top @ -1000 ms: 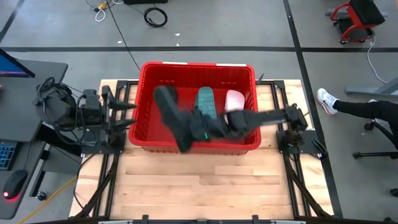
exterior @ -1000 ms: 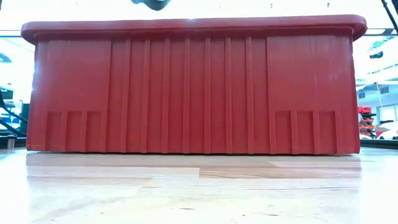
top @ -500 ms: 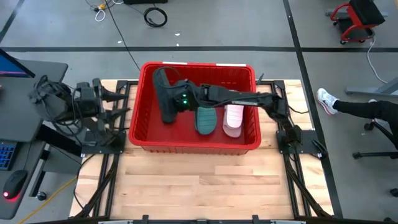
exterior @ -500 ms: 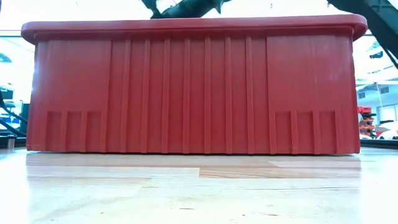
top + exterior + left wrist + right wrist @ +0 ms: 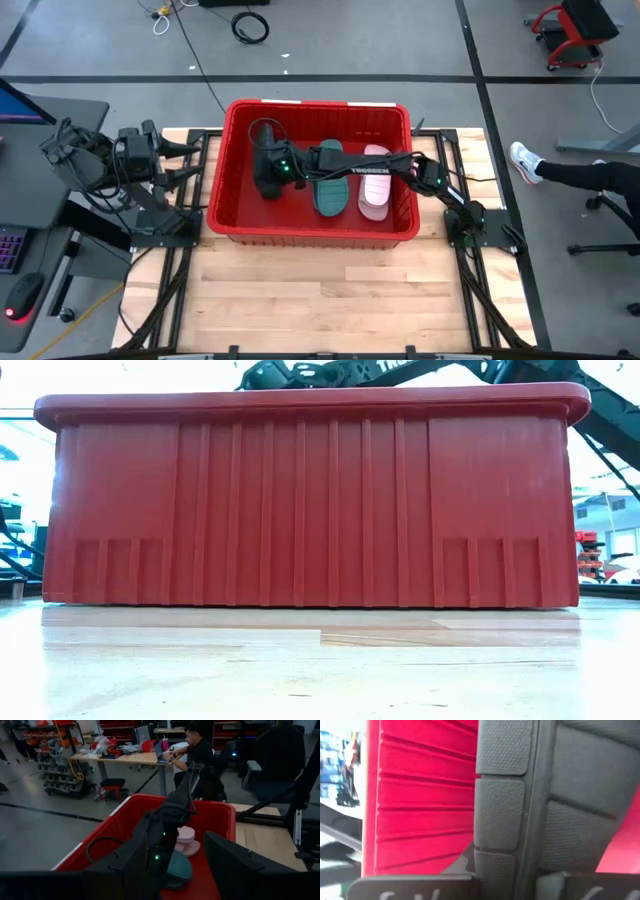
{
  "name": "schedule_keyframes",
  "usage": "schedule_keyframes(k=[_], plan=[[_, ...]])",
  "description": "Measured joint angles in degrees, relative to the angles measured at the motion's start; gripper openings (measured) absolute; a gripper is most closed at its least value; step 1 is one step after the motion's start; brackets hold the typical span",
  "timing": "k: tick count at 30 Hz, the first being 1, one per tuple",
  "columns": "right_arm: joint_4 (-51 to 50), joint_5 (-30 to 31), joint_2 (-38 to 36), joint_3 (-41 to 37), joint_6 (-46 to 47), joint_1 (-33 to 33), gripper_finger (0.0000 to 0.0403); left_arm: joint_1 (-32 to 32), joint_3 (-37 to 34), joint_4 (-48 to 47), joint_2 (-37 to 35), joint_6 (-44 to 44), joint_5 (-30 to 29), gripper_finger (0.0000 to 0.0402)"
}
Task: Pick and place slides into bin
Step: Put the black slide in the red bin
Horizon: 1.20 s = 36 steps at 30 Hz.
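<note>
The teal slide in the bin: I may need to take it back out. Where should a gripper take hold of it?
The teal slide lies flat in the bin between the right gripper and the pink slide. Probably come straight down and pinch it across its narrow width; its strap isn't clear enough to aim for.

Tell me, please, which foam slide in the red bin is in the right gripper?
The black foam slide, clamped by the right gripper; the teal and pink ones lie free.

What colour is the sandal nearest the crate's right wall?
Pale pink: the foam slide inside the red plastic bin; the high view shows it best.
</note>
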Motion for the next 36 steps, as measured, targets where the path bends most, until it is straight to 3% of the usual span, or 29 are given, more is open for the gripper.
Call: schedule_keyframes(k=[6,15,27,36], plan=[[3.59,-3.8,1.8,0.04,3.29,-0.59,0.0045,0.0,0.0,-2.21,-1.57,0.28,0.12,0.02],[7.67,-4.84,5.32,0.04,6.92,-0.9,0.0045,0.0,0.0,-2.91,-2.89,1.3,0.98,0.0191],[5.02,-5.77,6.29,0.04,7.47,-1.9,0.0051,0.0,0.0,-3.04,-2.99,-0.26,1.12,0.0194],[0.48,-5.34,6.28,0.04,9.08,-1.77,0.0117,0.0,0.0,-3.26,-2.97,-2.24,1.12,0.0191]])
